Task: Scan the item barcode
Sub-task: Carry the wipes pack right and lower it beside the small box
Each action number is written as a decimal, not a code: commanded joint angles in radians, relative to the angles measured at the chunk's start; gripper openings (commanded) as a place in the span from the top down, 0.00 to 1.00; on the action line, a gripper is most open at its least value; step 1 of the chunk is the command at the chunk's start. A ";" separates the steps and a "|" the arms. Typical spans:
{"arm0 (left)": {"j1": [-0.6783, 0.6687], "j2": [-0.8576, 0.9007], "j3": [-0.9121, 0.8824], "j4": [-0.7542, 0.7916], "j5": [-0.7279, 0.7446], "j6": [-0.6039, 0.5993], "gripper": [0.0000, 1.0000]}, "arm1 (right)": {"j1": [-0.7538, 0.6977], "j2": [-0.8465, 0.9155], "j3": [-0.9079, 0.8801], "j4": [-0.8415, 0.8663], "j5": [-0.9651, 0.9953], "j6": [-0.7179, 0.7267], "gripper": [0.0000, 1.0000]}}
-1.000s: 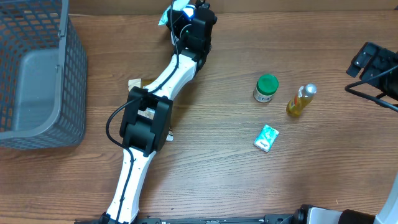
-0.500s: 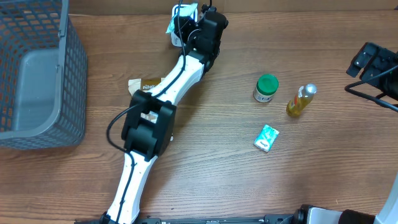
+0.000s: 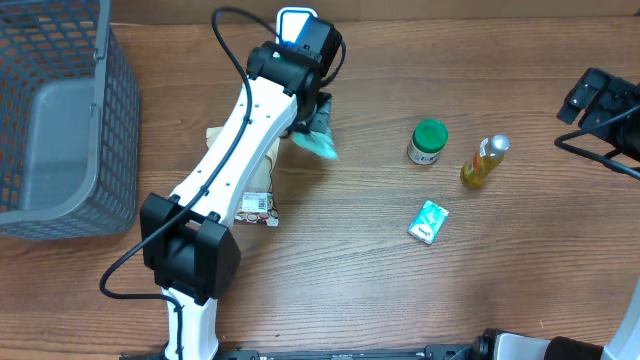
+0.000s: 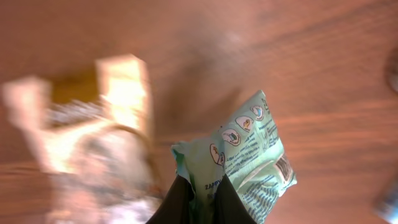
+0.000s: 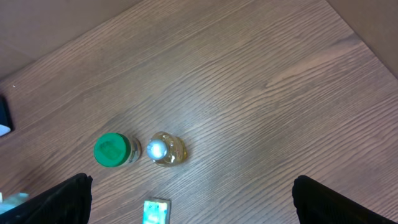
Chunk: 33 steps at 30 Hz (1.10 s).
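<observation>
My left gripper (image 4: 202, 200) is shut on the edge of a pale green printed packet (image 4: 250, 160), which hangs tilted above the wooden table. A small barcode (image 4: 283, 168) shows near the packet's right edge. From overhead the packet (image 3: 320, 142) sticks out below the left gripper (image 3: 308, 118) in the middle of the back half of the table. My right gripper (image 5: 191, 186) stands wide open with nothing between its fingers. It is high over the right side of the table, far from the packet.
A grey mesh basket (image 3: 110, 120) stands at the left. To the right are a green-lidded jar (image 3: 429, 141), a yellow bottle (image 3: 483, 161) and a small green box (image 3: 428, 221). Flat brown and white packets (image 3: 256, 205) lie under the left arm.
The left arm has swung away from the back edge toward the table's middle, carrying the green packet with it. The right arm has not moved.
</observation>
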<state>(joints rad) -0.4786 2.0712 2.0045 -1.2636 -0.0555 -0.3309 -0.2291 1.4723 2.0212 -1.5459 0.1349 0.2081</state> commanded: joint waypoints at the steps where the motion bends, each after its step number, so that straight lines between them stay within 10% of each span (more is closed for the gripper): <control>1: -0.034 0.019 -0.080 0.014 0.182 -0.117 0.95 | -0.002 -0.001 0.002 0.003 0.002 -0.004 0.00; 8: -0.116 0.019 -0.266 0.153 0.226 -0.194 0.94 | -0.002 -0.001 0.002 0.003 0.002 -0.004 0.00; 15: -0.200 0.020 -0.338 0.275 0.307 -0.194 0.58 | -0.002 -0.001 0.002 0.003 0.002 -0.004 0.00; 20: -0.236 0.020 -0.338 0.271 0.205 -0.188 0.51 | -0.002 -0.001 0.002 0.003 0.002 -0.004 0.00; 33: -0.209 0.025 -0.341 0.283 -0.136 -0.292 0.69 | -0.002 -0.001 0.002 0.003 0.002 -0.004 0.00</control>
<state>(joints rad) -0.7002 2.0838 1.6775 -0.9886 -0.0978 -0.5514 -0.2291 1.4727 2.0212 -1.5455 0.1349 0.2085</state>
